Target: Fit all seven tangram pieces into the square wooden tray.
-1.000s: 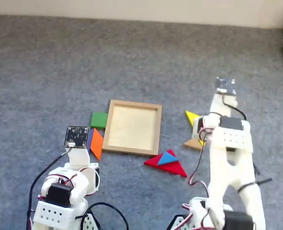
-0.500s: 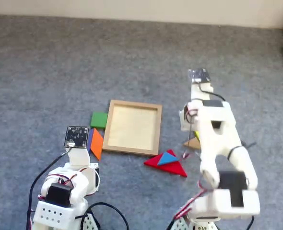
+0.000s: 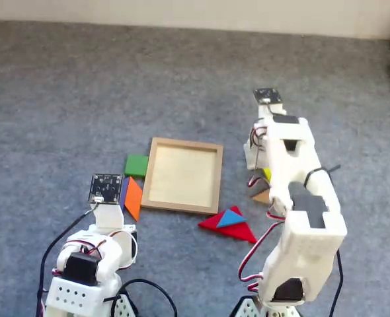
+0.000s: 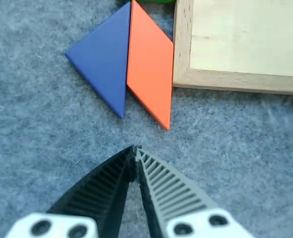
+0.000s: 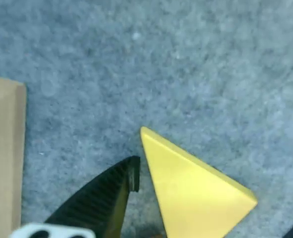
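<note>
Picking up the yellow triangle [image 5: 188, 186], lying near the empty tray [image 3: 185, 144], seems the step in hand — the right gripper [image 5: 218, 198] stands jaws apart around it, the left gripper [image 4: 136, 153] pinched together — so next it should close, lift and carry it in

Left tool [image 4: 135, 150] closed, right tool [image 5: 217, 193] wide.

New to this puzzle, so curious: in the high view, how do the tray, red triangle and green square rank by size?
Largest to smallest:
1. tray
2. red triangle, though a blue piece covers part of it
3. green square
</note>
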Controlling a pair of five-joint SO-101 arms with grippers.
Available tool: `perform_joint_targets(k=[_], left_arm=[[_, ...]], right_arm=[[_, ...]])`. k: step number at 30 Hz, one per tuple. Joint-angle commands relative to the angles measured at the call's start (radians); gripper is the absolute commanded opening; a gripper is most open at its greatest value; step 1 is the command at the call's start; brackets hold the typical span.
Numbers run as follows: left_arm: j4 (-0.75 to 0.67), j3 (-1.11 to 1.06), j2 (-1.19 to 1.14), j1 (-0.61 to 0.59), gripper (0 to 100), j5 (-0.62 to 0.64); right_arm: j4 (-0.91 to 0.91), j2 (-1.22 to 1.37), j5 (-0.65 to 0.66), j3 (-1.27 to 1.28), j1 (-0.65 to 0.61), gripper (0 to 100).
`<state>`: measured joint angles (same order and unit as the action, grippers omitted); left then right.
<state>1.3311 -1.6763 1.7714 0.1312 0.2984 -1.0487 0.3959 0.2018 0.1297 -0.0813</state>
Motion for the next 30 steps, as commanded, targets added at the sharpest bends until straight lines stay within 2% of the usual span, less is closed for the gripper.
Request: perform_joint_targets(k=[1, 3, 13, 19, 30], left_arm=[[0.005, -0.021, 0.042, -0.008, 1, -0.002], [0.005, -0.021, 0.042, -0.008, 1, -0.002], [0.005, -0.021, 0.042, -0.008, 1, -0.002], [0.005, -0.021, 0.042, -0.008, 1, -0.002], [0.005, -0.021, 0.042, -0.008, 1, -0.002]], right_arm=[[-0.031, 0.048, 0.012, -0.077, -0.010, 37.3], [-0.031, 0.073, 0.012, -0.096, -0.010, 32.6], [-0.090, 0.088, 0.006, -0.102, -0.007, 32.3], [-0.142, 0.087, 0.003, -0.148, -0.007, 41.1], [-0.194, 0.091, 0.003, -0.173, 0.002, 41.1]])
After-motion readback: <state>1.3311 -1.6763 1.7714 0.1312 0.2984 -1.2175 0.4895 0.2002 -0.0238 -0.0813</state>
